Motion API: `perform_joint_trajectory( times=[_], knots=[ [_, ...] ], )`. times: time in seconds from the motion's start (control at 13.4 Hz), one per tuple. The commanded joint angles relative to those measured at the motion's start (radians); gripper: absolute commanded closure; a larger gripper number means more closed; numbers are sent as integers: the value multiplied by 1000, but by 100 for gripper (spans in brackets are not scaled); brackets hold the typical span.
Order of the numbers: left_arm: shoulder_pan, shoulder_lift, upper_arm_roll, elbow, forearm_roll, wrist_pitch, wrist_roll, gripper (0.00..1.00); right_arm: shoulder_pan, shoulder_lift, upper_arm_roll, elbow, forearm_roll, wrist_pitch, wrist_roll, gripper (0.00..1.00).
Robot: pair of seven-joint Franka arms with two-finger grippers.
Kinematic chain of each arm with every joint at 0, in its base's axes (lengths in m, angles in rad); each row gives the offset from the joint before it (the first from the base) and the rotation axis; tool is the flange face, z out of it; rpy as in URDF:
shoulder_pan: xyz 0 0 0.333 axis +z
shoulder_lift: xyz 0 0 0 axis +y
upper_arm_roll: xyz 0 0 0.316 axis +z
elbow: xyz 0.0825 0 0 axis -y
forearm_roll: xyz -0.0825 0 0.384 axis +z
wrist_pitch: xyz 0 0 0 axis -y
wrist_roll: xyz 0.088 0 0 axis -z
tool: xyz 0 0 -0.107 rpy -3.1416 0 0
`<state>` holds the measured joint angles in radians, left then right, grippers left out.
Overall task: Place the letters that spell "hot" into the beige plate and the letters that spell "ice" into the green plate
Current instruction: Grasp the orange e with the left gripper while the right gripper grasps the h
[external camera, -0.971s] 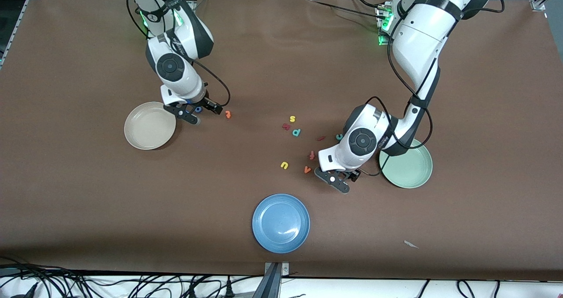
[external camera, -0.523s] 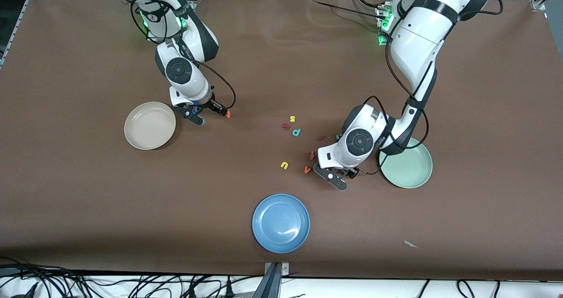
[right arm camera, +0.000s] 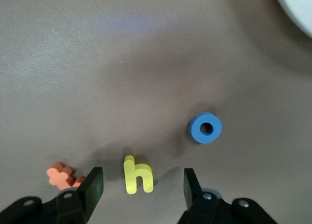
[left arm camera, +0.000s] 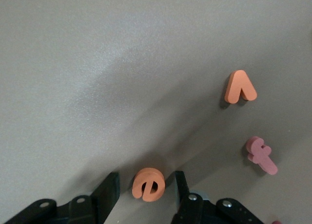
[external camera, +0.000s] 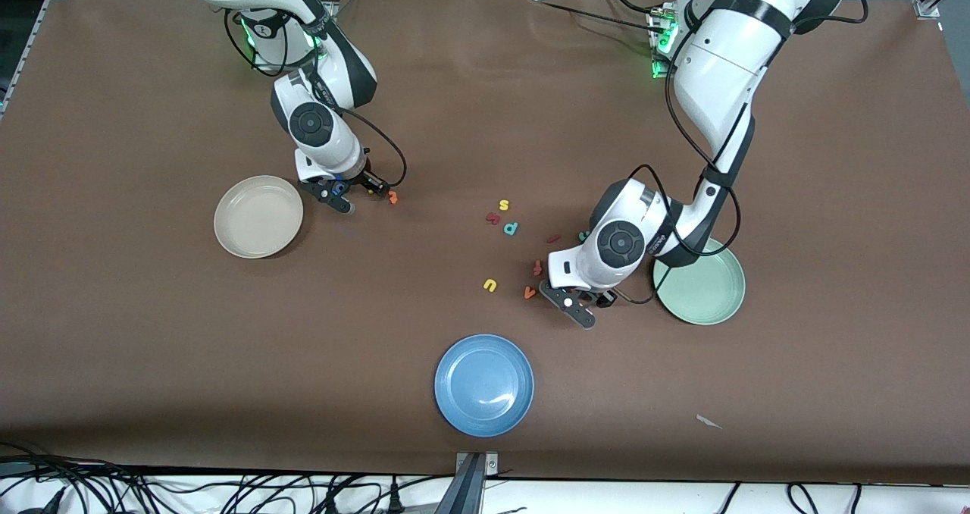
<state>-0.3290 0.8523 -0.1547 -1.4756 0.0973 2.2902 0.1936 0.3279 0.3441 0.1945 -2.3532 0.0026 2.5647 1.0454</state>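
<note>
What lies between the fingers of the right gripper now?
In the right wrist view, the small yellow foam letter h lies on the table between the right gripper fingers, untouched.

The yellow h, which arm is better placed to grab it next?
The right arm. Its right gripper is down at the table beside the beige plate with open fingers either side of the yellow h. The left gripper is by the green plate, straddling the orange e.

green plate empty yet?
Empty. The green plate shows only bare mint surface in the front view, though the left arm covers part of its rim.
</note>
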Motion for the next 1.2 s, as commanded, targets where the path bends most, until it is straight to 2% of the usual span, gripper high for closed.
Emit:
perform_joint_trajectory(
  times=[0.0, 0.3, 0.45, 0.52, 0.75, 0.9, 1.12],
  knots=[
    [-2, -15, 1, -23, 24, -5, 18, 71, -1, -1, 8, -29, 5, 46, 13, 26],
    [-4, -29, 1, -17, 24, -32, 17, 84, -1, -2, 19, -34, 5, 48, 42, 26],
    [-1, -45, 1, -17, 24, -46, 17, 85, -1, -2, 20, -34, 7, 49, 44, 27],
    [4, -64, 1, -12, 24, -85, 17, 85, -1, -2, 20, -34, 7, 49, 44, 33],
    [34, -125, 3, -18, 22, -194, 38, 84, -1, -1, 20, -34, 7, 52, 41, 43],
    [83, -151, 1, -20, 24, -273, 69, 84, -1, -2, 20, -40, 7, 65, 41, 46],
    [180, -171, 1, -23, 24, -351, 183, 84, -1, -4, 20, -44, 7, 80, 41, 60]
  ],
)
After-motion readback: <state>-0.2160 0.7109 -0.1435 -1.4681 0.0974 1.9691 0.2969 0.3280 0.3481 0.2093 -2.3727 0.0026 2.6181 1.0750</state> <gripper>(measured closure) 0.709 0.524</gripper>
